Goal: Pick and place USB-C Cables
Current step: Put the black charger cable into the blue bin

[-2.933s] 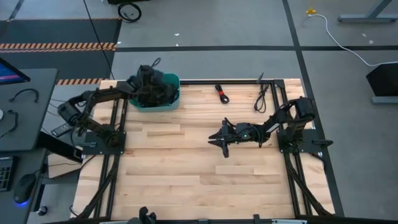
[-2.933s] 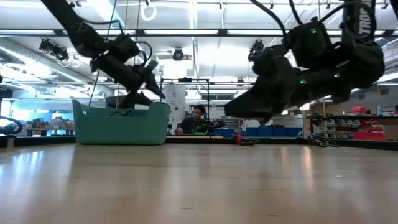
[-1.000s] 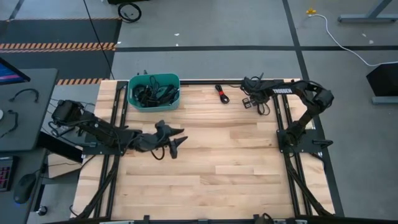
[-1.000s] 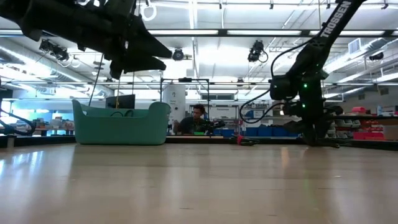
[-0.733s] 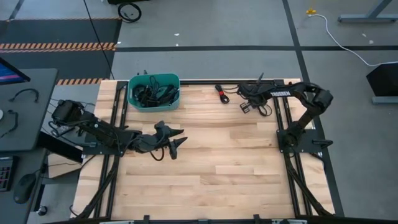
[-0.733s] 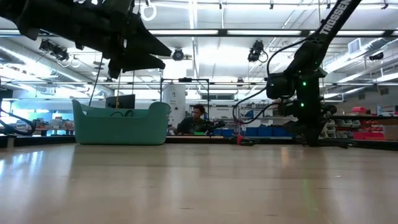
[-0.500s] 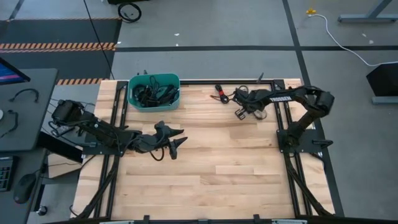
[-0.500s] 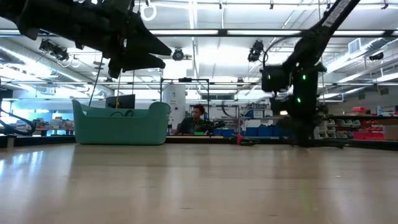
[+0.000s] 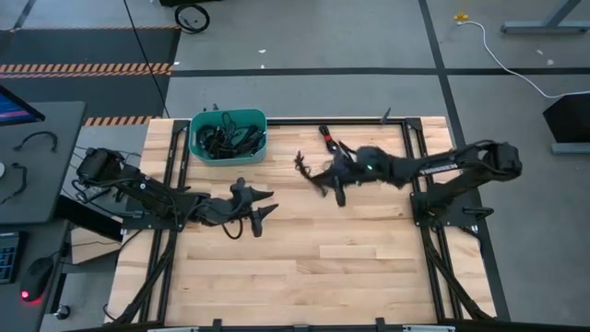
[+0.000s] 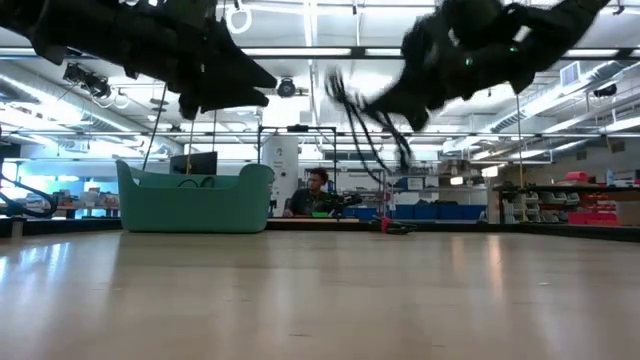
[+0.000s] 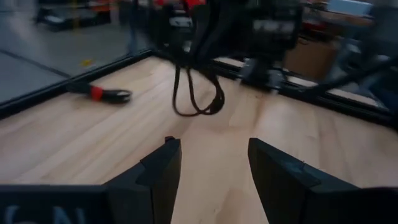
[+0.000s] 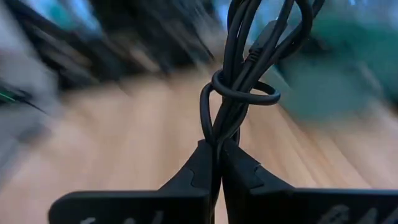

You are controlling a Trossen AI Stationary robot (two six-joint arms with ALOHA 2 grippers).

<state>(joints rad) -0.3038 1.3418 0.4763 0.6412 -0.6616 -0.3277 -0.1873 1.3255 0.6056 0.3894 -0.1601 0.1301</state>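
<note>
My right gripper is above the table's far middle, shut on a bundle of black USB-C cable, which shows as hanging loops in the left wrist view and the low view. The teal bin sits on the table at its far left and has several black cables in it. Another black cable with a red tie lies flat near the far edge. My left gripper hovers open over the table's left middle, apart from everything. My right gripper pinches the looped cable bundle between its two fingers at one end of the bundle, just below a turn wound around the strands. It comes level to slanting from the table's right. The bundle is lifted clear and its loops dangle.
Bare wooden tabletop spreads across the middle and near side. Black frame rails run along the left and right sides. The bin's wall stands at far left in the low view; a person sits in the room far behind the table.
My right gripper has swung from the table's far right edge toward the left and a little nearer, rising as it went. The cable that lay at the far right edge has come up with it, clear of the table, with its loops trailing.
</note>
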